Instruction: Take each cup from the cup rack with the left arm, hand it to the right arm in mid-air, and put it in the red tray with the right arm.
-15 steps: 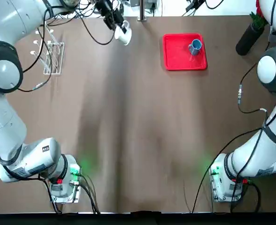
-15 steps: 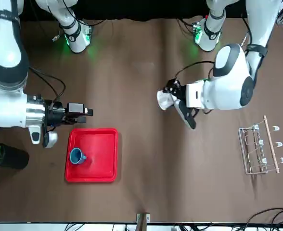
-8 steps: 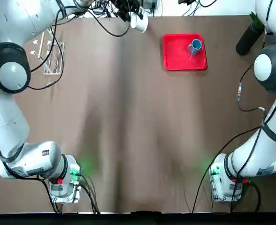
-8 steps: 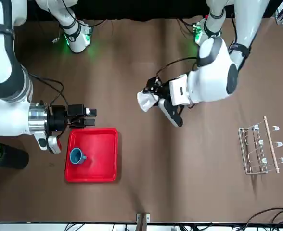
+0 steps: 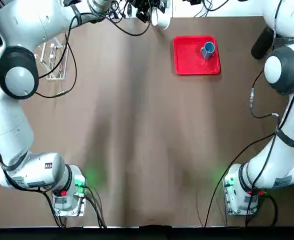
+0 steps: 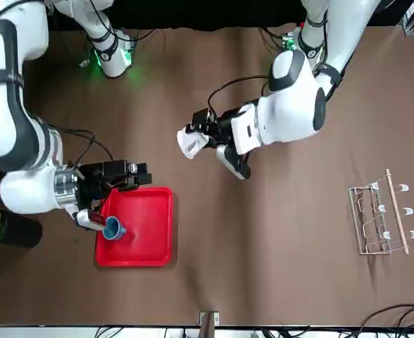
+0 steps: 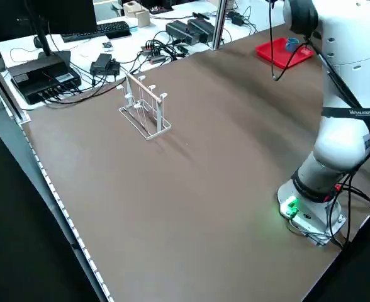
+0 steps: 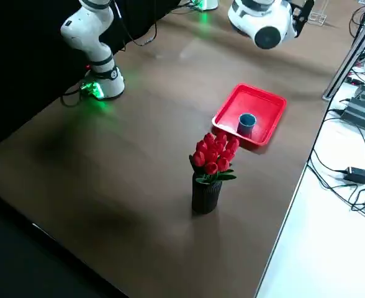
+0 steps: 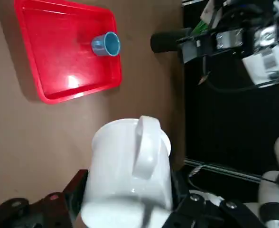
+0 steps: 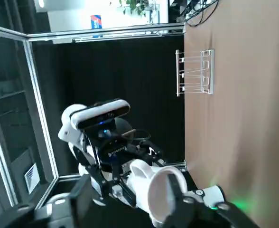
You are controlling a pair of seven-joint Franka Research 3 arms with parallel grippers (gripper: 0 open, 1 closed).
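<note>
Brown tabletop (image 6: 277,260) carries our red tray (image 6: 140,239) at eight o'clock, blue mug (image 6: 111,228) inside. Our right claw (image 6: 141,176) hovers spread just beside it; at centre, the left claw (image 6: 205,134) clamps the white mug (image 6: 191,143) aloft. We should keep its handle clear for the receiving fingers.

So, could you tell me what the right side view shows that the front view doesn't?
Only the right side view shows the red tulips in their dark vase in full. Only the front view shows the right gripper. Both show the red tray with the blue cup.
</note>
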